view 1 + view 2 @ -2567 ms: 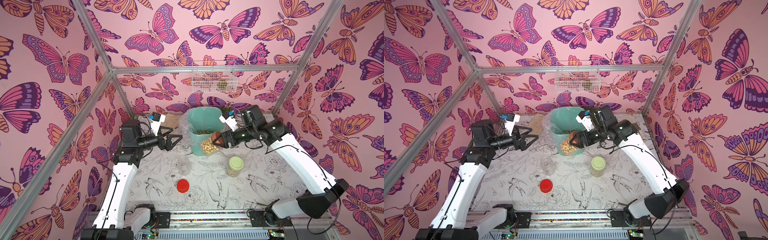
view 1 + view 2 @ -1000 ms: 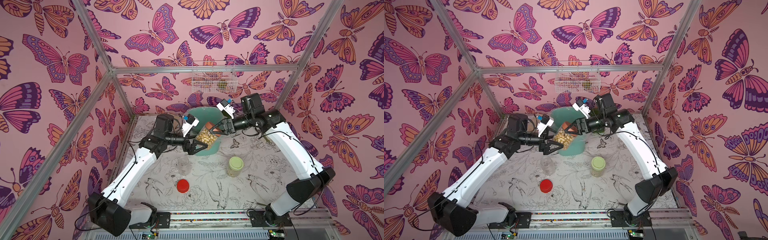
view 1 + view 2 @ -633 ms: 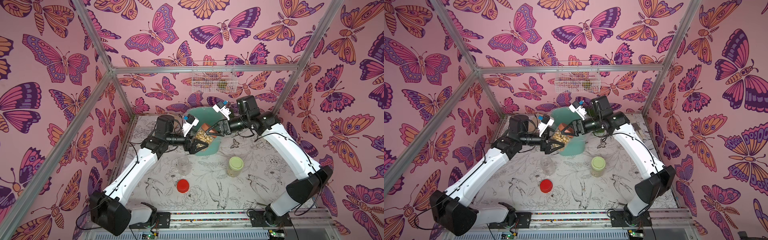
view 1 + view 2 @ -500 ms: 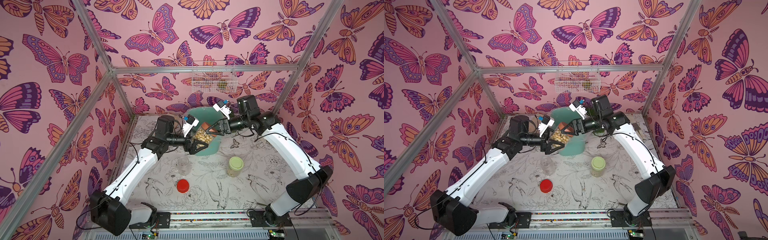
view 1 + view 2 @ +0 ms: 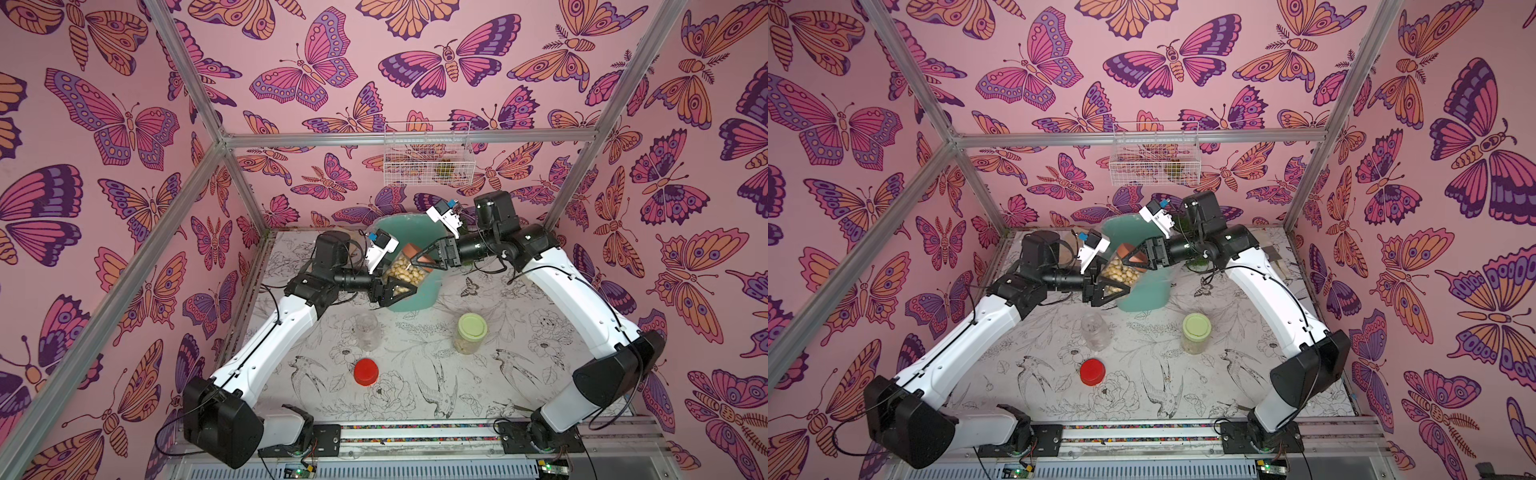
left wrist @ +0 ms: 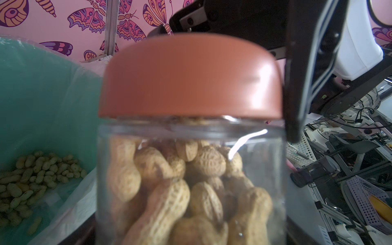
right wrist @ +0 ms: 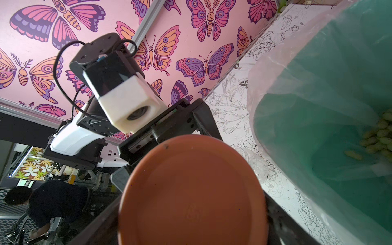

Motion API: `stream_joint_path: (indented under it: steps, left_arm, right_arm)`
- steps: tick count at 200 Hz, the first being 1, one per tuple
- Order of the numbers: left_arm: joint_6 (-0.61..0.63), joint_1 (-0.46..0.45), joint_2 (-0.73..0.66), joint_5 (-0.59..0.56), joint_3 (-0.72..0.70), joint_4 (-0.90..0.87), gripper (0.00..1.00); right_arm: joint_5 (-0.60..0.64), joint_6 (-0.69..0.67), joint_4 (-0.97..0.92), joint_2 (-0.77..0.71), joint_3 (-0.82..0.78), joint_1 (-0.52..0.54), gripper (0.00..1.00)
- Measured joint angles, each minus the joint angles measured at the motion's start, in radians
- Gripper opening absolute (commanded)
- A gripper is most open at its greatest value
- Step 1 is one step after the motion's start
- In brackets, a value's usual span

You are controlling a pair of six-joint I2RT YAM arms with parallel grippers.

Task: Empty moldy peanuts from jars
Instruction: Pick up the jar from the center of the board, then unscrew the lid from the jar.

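Start at the right tool (image 5: 424, 259): clamped across the brown lid (image 6: 191, 76), jaws on opposite sides of its rim. Hold that clamp firm and square.

Look next to the left tool (image 5: 400, 277): set around the glass body of the jar (image 6: 191, 180) below the lid, jaws on either side. The pads already press the glass. Check that they sit squarely on the body, clear of the lid's edge, before any twisting, to guard against slipping on smooth glass. Then turn with one wrist only and resist with the other. Lift the lid away only once loose.

Note the jar's place: in the air, tilted, packed with peanuts (image 6: 165, 191), close by the rim of the teal bin (image 5: 419, 297). Bring the mouth over the bin's opening before tipping, to land the load on the greenish peanuts (image 6: 31, 180) already inside.

Leave for later the green-lidded jar (image 5: 471, 332), shut, on the tabletop (image 5: 415, 399). Skip the empty jar (image 5: 368, 332) and the red lid (image 5: 365, 372) near it.
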Motion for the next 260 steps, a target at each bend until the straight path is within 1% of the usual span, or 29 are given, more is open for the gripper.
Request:
stream_joint_path:
  steps: [4, 7, 11, 17, 26, 40, 53, 56, 133, 192, 225, 260]
  left_arm:
    - [0.000, 0.000, 0.000, 0.000, 0.000, 0.002, 0.00]
    - [0.000, 0.000, 0.000, 0.000, -0.001, 0.002, 0.00]
    - [0.000, 0.000, 0.000, 0.001, -0.001, 0.003, 0.00]
    - [0.000, -0.003, 0.000, 0.002, -0.002, 0.005, 0.00]
    - [0.000, -0.006, 0.000, 0.004, -0.002, 0.010, 0.00]
    - [0.002, -0.009, 0.000, 0.008, -0.004, 0.019, 0.00]
    - [0.001, -0.010, -0.002, 0.012, -0.006, 0.022, 0.00]
    - [0.001, -0.010, -0.002, 0.012, -0.006, 0.022, 0.00]
    - [0.002, -0.003, -0.003, 0.010, -0.019, 0.016, 0.00]
    - [0.002, -0.003, -0.003, 0.018, -0.023, 0.017, 0.00]
    - [0.001, -0.003, -0.003, 0.018, -0.024, 0.016, 0.00]
    - [0.001, 0.001, -0.003, 0.022, -0.026, 0.016, 0.00]
  right_arm:
    - [0.000, 0.000, 0.002, -0.001, -0.003, 0.000, 0.38]
    - [0.001, 0.000, 0.003, -0.004, -0.006, -0.001, 0.46]
    - [0.001, 0.000, 0.004, -0.007, -0.010, -0.002, 0.54]
    - [0.002, 0.000, 0.004, -0.012, -0.015, -0.003, 0.61]
    - [0.005, 0.000, 0.005, -0.023, -0.024, -0.004, 0.75]
    - [0.014, 0.000, 0.007, -0.035, -0.033, -0.005, 0.91]
    - [0.020, 0.002, 0.011, -0.046, -0.041, -0.006, 0.97]
    - [0.021, 0.002, 0.011, -0.048, -0.041, -0.007, 1.00]
    - [0.044, 0.007, -0.025, -0.066, -0.040, -0.022, 1.00]
    - [0.041, 0.029, -0.032, -0.051, -0.026, -0.017, 0.95]
    - [0.016, 0.029, -0.031, -0.009, -0.011, -0.011, 0.87]
    - [-0.003, 0.004, -0.040, 0.005, 0.003, -0.011, 0.73]
